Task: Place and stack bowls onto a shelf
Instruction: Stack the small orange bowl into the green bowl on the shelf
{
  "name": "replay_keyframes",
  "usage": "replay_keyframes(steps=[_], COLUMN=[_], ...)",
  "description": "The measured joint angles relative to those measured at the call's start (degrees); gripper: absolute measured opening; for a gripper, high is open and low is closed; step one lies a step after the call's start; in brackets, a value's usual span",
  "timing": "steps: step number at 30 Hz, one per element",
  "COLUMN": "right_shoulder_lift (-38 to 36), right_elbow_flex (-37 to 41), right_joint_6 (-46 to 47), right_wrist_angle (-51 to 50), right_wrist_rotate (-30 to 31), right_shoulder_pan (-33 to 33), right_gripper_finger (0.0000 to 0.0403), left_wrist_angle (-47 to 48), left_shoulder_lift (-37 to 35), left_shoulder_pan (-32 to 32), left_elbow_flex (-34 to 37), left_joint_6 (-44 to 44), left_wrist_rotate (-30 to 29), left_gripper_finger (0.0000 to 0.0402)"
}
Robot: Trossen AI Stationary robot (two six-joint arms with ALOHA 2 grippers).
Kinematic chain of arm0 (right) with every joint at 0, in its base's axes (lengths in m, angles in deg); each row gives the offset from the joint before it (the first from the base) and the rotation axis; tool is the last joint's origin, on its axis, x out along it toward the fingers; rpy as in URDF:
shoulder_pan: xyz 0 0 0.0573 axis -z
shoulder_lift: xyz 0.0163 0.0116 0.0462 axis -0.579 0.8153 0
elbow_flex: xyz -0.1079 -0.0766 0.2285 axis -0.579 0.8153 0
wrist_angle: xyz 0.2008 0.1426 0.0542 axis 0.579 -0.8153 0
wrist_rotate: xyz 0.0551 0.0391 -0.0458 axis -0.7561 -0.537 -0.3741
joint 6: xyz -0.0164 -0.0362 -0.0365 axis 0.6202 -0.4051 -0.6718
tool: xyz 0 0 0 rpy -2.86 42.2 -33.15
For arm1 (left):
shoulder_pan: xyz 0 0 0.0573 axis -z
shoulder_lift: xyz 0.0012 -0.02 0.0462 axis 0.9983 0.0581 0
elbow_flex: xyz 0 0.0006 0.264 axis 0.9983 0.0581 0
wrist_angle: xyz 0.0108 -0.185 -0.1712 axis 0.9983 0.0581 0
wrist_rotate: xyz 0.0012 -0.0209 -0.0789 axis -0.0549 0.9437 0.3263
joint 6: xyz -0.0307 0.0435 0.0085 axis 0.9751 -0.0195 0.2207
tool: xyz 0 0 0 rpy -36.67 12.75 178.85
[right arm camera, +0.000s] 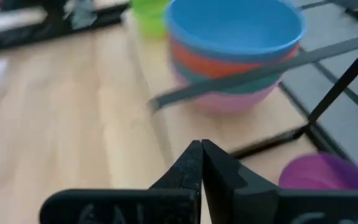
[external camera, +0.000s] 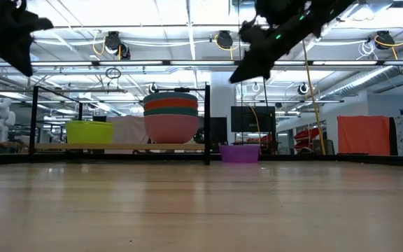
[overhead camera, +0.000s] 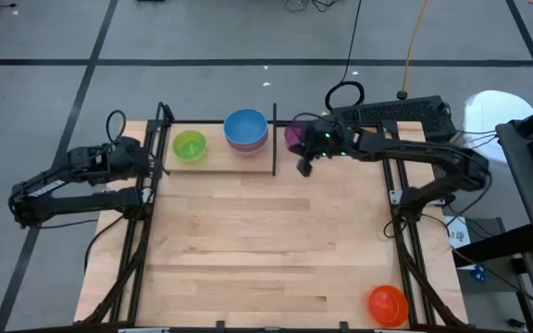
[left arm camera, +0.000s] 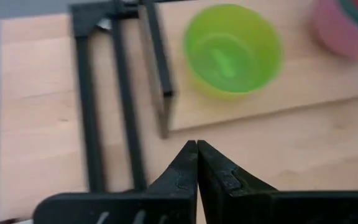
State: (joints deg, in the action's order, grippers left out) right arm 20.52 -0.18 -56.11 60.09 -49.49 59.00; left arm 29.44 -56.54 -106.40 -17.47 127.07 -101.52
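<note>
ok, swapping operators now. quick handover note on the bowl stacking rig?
Left gripper: shut, empty, above the table's left edge near the shelf end.
Right gripper: shut, empty, raised by the shelf's right end.
On the shelf: green bowl alone; stack of blue on red, teal, pink.
Off the shelf: purple bowl on the table just past the right end; orange bowl at the near right corner.
Left: shelve purple and orange.
</note>
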Motion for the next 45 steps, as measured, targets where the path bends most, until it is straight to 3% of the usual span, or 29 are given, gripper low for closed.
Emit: replay_keyframes(steps=[10,16,21,31,39,45], right_shoulder_lift=[-21.42,-29.97,-31.87,-30.09,-28.65,-28.65], right_elbow_flex=[0.00,0.00,0.00,0.02,3.03,13.19], right_joint_6=[-9.31,-10.32,-8.14,0.97,14.56,23.25], right_wrist_angle=[-37.07,-60.51,-71.91,-74.50,-64.90,-55.90], right_wrist_rotate=[0.01,-0.23,-8.49,-22.94,-21.48,-26.84], right_shoulder_pan=[-7.85,-13.94,-20.00,-32.83,-36.42,-41.05], right_gripper_finger=[0.0000,0.0000,0.0000,0.0000,0.0001,0.0042], left_wrist_angle=[-8.14,-12.52,-17.45,-28.09,-33.81,-36.46], left_shoulder_lift=[0.20,3.77,8.43,18.65,24.41,26.48], left_shoulder_pan=[4.00,9.37,14.73,23.66,29.29,33.13], left_elbow_flex=[-1.98,-2.00,-2.00,-2.00,-2.00,-2.02], left_joint_6=[-1.93,-1.45,-0.96,2.31,6.30,8.00], left_wrist_rotate=[16.54,21.56,22.24,22.18,21.51,21.40], left_gripper_finger=[0.0005,0.0004,0.0003,0.0007,0.0012,0.0004])
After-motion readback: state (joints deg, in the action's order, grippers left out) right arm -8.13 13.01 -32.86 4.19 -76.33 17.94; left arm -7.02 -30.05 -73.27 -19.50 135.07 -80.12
